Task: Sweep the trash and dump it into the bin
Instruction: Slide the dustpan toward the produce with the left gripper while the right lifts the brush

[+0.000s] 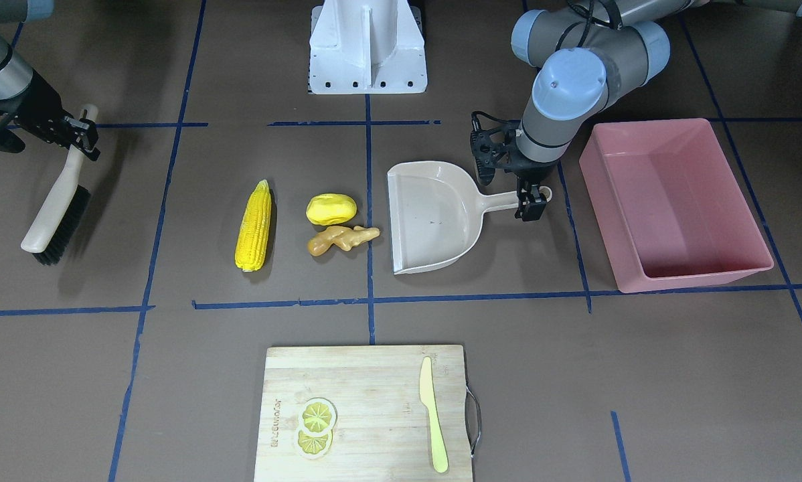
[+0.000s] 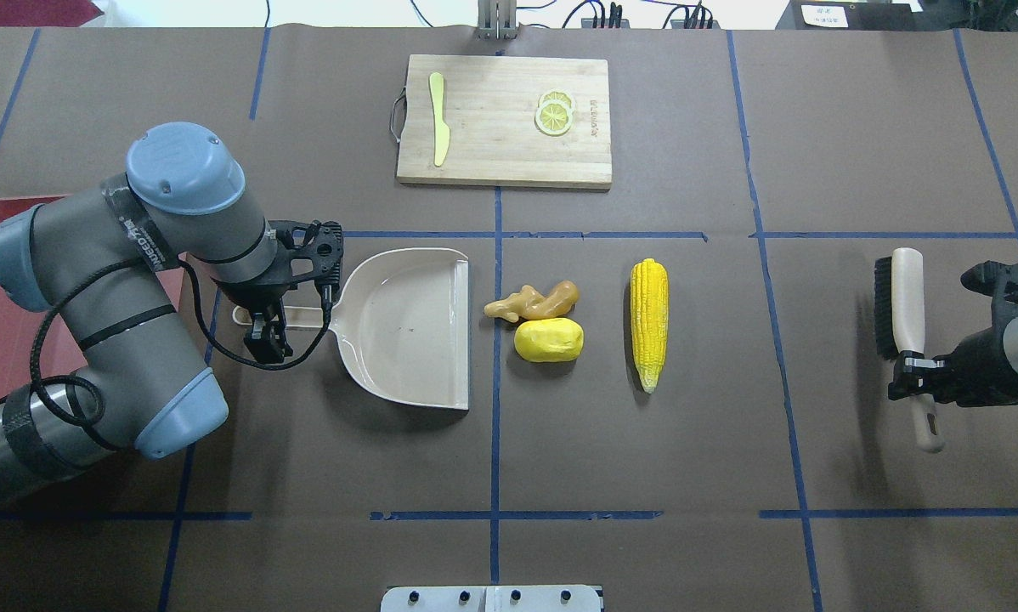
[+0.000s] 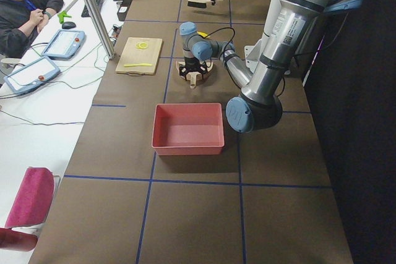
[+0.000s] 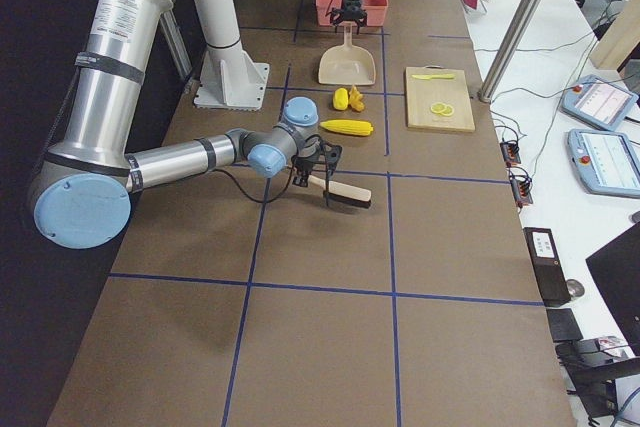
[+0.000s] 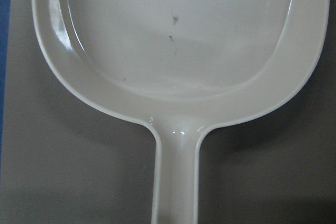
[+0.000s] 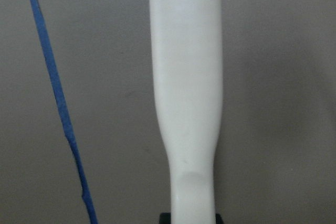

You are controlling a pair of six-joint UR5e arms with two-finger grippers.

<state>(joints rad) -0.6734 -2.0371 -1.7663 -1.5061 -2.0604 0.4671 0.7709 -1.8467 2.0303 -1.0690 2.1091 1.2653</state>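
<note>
**Taped brown table carrying trash, dustpan and bin**

The brown-covered table (image 2: 645, 442), gridded with blue tape lines (image 2: 494, 459), is carrying everything. Near its middle a yellow corn cob (image 2: 649, 323) is lying alone. An oval lump (image 2: 548, 340) and a ginger root (image 2: 534, 301) are lying right beside each other, between the cob and the beige dustpan (image 2: 407, 327), which is sitting flat with its mouth facing them. The pink bin (image 1: 682, 221) is standing beyond the dustpan's handle. A wooden cutting board (image 2: 504, 136) is resting across from the white robot base (image 1: 367, 47).

Three trash pieces (image 1: 331, 209), one bin (image 1: 702, 274)
</note>
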